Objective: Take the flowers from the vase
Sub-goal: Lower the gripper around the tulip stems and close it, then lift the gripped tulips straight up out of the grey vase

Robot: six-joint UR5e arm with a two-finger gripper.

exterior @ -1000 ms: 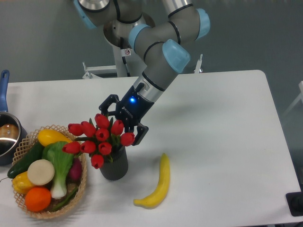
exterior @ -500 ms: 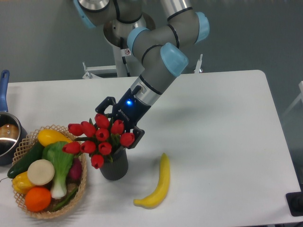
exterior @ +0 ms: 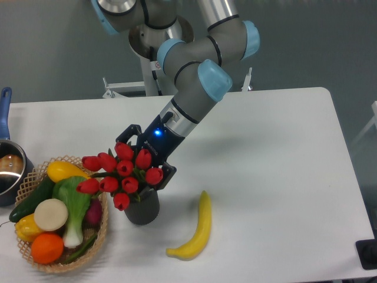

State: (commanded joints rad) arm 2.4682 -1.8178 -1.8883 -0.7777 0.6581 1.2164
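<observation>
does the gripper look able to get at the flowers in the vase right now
Probably yes. The gripper is right behind the flowers, which stick up out of the vase, with nothing between them. Whether its fingers already straddle the stems is hidden by the blooms.

Flowers (exterior: 121, 174): bunch of red tulip buds on green stems, heads spread wider than the pot and leaning left, stems down in the vase mouth. Vase (exterior: 143, 208): short dark grey cylinder, upright on the white surface, just right of a wicker basket, partly hidden under the blooms.
</observation>
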